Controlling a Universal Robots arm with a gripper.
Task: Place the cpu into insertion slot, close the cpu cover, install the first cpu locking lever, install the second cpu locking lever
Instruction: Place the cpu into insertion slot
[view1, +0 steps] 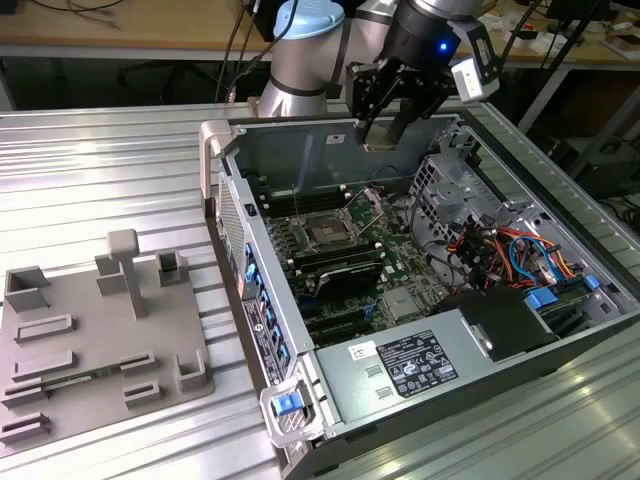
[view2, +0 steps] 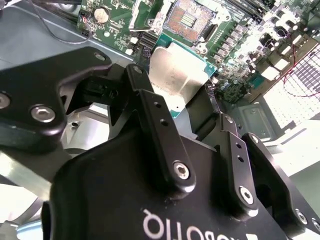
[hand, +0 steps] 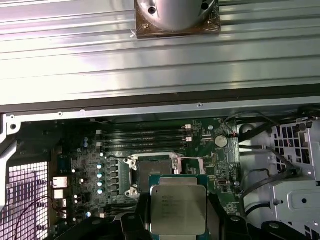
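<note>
Gripper (view1: 383, 130), black and two-fingered, clenched on the edges of the flat square silver-topped cpu (hand: 178, 210) near the back edge of the open grey computer case (view1: 252, 292), above the dark silver-rimmed insertion slot (hand: 152, 172). Chip is probably light, stiff and fragile underneath, so the edges look safest to hold.

ribbed metal table (view1: 100, 170) bears computer case (view1: 290, 150), grey fixture (view1: 90, 320)

Arm and pincer, as I see them from the console. My arm (view1: 300, 60) enters from the top of the exterior view. Its grey-and-blue joint is bent, so the black wrist (view1: 432, 35), which carries a lit blue light, angles downward. The pincer (view1: 383, 132) hangs below the wrist, pointing down. In both wrist views its two black fingers (view2: 156, 125) are closed on opposite edges of the cpu (hand: 178, 210), held flat between them with its metal top showing.
</note>
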